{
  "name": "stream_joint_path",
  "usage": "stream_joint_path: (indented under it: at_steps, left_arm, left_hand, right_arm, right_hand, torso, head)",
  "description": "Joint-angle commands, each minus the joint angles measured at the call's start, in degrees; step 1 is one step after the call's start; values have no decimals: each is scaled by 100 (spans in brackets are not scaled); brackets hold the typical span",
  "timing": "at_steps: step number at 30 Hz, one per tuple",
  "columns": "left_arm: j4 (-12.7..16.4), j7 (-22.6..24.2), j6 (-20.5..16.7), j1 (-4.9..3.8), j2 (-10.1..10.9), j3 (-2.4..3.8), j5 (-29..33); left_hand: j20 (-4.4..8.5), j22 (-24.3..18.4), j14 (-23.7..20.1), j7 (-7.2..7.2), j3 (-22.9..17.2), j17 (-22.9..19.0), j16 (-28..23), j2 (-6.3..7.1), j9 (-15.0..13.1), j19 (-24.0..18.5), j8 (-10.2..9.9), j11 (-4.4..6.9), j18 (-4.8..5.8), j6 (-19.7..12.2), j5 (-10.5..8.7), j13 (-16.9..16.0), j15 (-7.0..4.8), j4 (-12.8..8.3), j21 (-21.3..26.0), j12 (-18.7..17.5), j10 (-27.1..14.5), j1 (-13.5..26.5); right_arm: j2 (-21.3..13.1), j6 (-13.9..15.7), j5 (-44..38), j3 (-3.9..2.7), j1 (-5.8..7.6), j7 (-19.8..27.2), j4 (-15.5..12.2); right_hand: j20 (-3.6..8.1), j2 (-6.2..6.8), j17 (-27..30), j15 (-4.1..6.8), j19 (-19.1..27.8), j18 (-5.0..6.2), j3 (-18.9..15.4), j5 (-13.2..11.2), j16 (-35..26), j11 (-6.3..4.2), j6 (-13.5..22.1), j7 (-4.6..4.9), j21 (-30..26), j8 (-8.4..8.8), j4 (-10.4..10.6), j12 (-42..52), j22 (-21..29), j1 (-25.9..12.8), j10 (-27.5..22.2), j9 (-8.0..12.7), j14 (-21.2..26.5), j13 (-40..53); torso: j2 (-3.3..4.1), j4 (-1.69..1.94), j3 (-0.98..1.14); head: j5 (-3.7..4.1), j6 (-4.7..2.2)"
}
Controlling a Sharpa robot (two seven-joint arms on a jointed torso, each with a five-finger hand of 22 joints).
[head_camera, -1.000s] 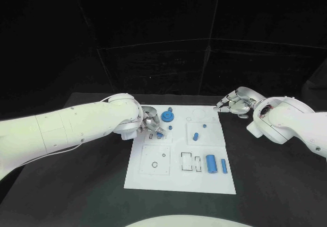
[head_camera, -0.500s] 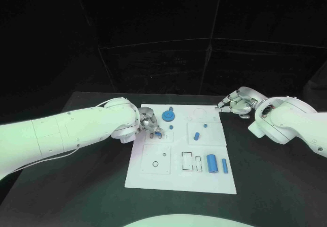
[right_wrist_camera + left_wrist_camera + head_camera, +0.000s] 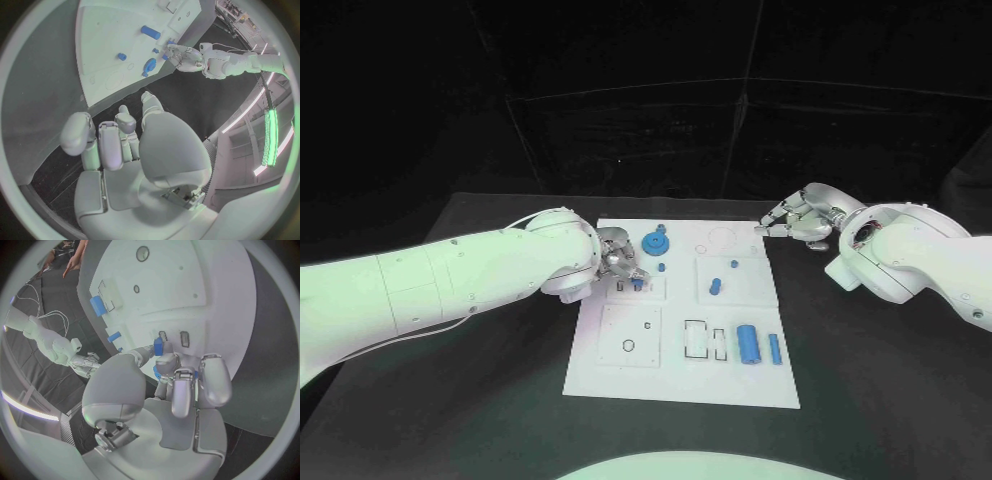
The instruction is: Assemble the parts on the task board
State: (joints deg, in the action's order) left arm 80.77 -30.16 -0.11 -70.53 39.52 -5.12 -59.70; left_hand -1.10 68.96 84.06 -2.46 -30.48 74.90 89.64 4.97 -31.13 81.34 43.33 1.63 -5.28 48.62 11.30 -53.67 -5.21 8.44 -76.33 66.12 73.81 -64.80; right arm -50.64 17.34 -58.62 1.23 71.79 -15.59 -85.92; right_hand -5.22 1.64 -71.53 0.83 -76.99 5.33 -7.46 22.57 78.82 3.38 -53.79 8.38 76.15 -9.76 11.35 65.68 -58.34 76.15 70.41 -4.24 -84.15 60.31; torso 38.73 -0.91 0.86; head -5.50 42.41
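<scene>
My left hand [image 3: 620, 262] barely shifted, fingers still pinching a small blue part [image 3: 158, 346] over the task board [image 3: 646, 375] near its left edge, insertion unfinished. Right hand [image 3: 798, 222] stayed curled, holding nothing, off the board's far right corner.

Both arms wear smooth, rounded white shells. The left arm [image 3: 444, 280] carries a thin pale cable along its casing. Each ends in a silver metal hand, left hand [image 3: 617, 262] and right hand [image 3: 798, 222], with pale grey padded fingers [image 3: 214, 380] and palm plates.
</scene>
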Motion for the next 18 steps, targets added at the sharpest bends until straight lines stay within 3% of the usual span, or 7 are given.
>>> stream_joint_path:
  at_steps: [1,18]
  left_arm:
    - [2,33,72,-1,-6,3,-78]
    - [-83,1,409,5,-17,3,-263]
  left_hand:
    - [-4,3,594,4,-982,1510,36,24,-13,25,34,15,79,-35,-32,-9,0,-940,10,18,36,72]
    - [5,25,594,34,-935,1510,36,102,-46,34,77,36,82,-13,-67,-53,-13,-978,1,61,67,109]
  right_arm:
    - [12,-63,22,-2,12,44,2]
    - [53,-82,-1,-2,12,32,30]
  right_hand:
    - [32,-34,-9,40,11,42,-26,18,-12,-14,32,-16,-18,-25,7,-10,-1,23,6,5,-193,9]
    - [34,-45,1,42,17,46,-42,0,-22,-16,18,-21,-31,-45,21,-19,21,24,0,2,-193,-9]
  torso:
    - [-2,4,3]
    - [-2,7,2]
  head:
    - [2,8]
    - [20,11]
